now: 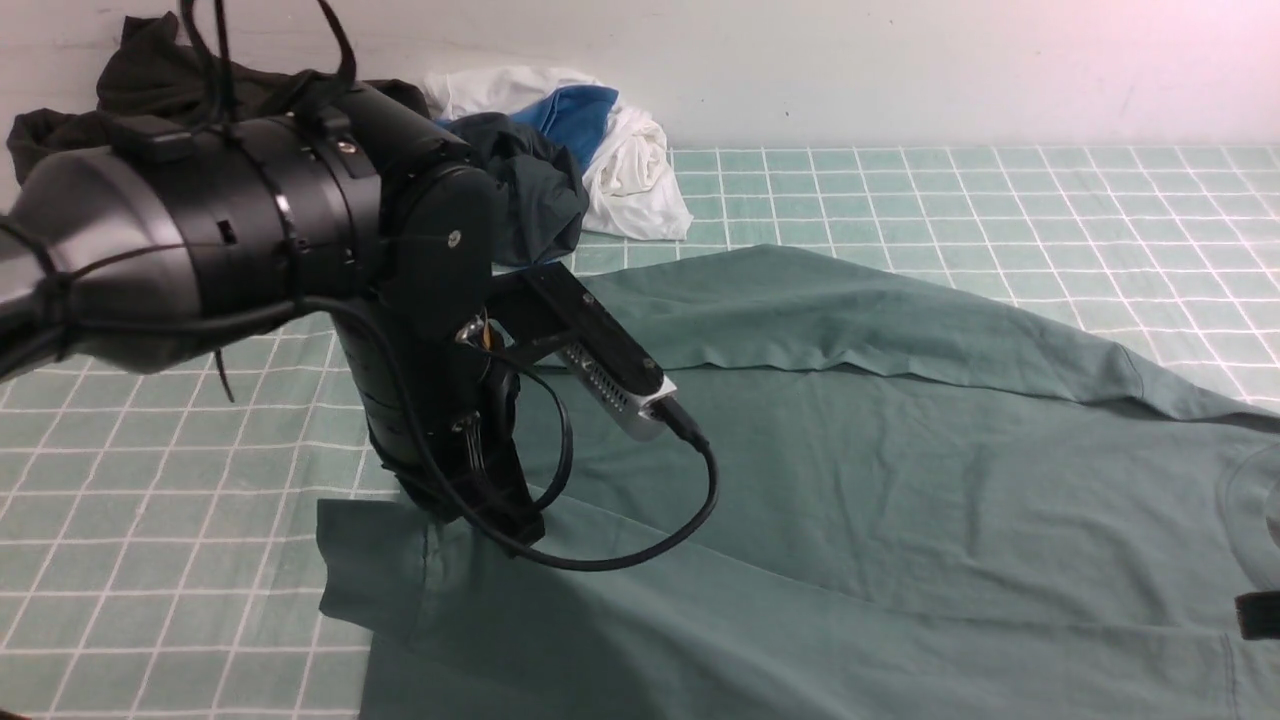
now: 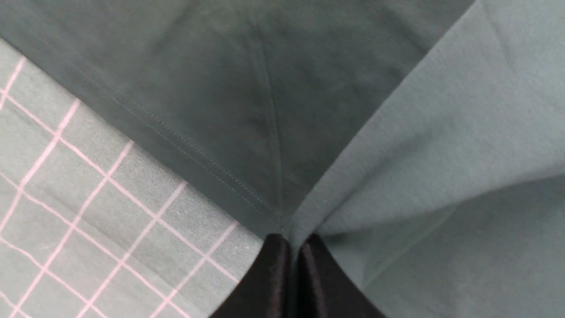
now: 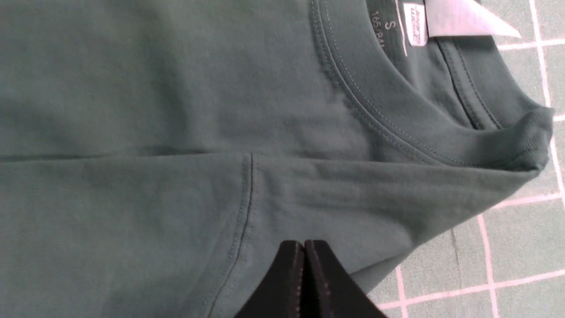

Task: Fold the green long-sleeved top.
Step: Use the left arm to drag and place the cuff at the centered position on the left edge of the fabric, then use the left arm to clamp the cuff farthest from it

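The green long-sleeved top [image 1: 850, 480] lies spread over the checked tablecloth [image 1: 1000, 200], one sleeve folded across its far side. At its near sleeve's cuff my left gripper [image 1: 500, 520] points down. The left wrist view shows the left gripper [image 2: 289, 238] shut with a pinch of the top [image 2: 441, 132] rising between its fingers beside the stitched hem. My right gripper [image 3: 303, 243] is shut at the shoulder edge of the top [image 3: 132, 198], close to the ribbed collar [image 3: 397, 128] and size label [image 3: 415, 24]. Only a black bit of that gripper [image 1: 1258, 615] shows in the front view.
A heap of other clothes sits at the back left against the wall: a very dark garment [image 1: 150, 70], a dark teal-grey one [image 1: 530, 190] and blue and white cloth [image 1: 620, 160]. The bulky left arm [image 1: 250, 230] blocks much of the left side.
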